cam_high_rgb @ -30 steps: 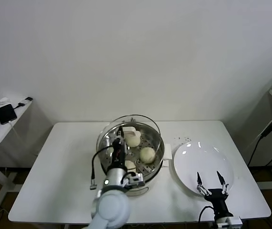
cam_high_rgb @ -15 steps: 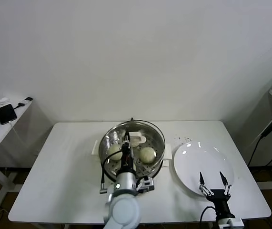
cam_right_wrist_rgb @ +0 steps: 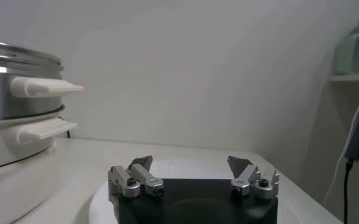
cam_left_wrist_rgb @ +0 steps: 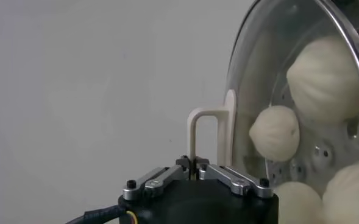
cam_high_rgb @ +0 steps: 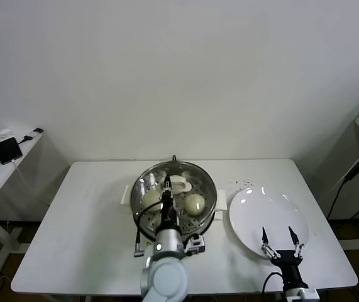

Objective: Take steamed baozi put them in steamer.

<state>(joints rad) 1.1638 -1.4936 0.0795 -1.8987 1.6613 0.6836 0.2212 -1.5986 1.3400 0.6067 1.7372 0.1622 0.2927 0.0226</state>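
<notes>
Lid step in hand, by the look of it; left gripper (cam_high_rgb: 166,202) over the steamer (cam_high_rgb: 174,170), fingers (cam_left_wrist_rgb: 222,175) pinched fully shut on the white handle (cam_left_wrist_rgb: 211,137) of the glass lid (cam_high_rgb: 144,182); lid sits level with the steamer rim in the head view, seated or just above it, cannot tell which.

Steamed baozi (cam_high_rgb: 194,203) inside the steamer on the perforated tray, visible through the glass; two clear in the head view, four in the left wrist view (cam_left_wrist_rgb: 275,133); none left on the white plate (cam_high_rgb: 280,217), so loading looks done; judging task near its end, only closing out remains.

Right gripper (cam_high_rgb: 278,241) parked low at the near edge of the plate, fingers (cam_right_wrist_rgb: 139,168) spread wide, holding nothing; steamer with its white side handles (cam_right_wrist_rgb: 42,86) well off to one side of it in the right wrist view; idle.

Next move, as a judgement: confirm lid sits flat on the rim all round, then open left fingers and draw back level clear of the handle; any sideways pull before release risks dragging the lid off-centre; handle is thin and upright, so release needs to be clean.

Tabletop (cam_high_rgb: 85,220) otherwise carries only steamer and plate.
</notes>
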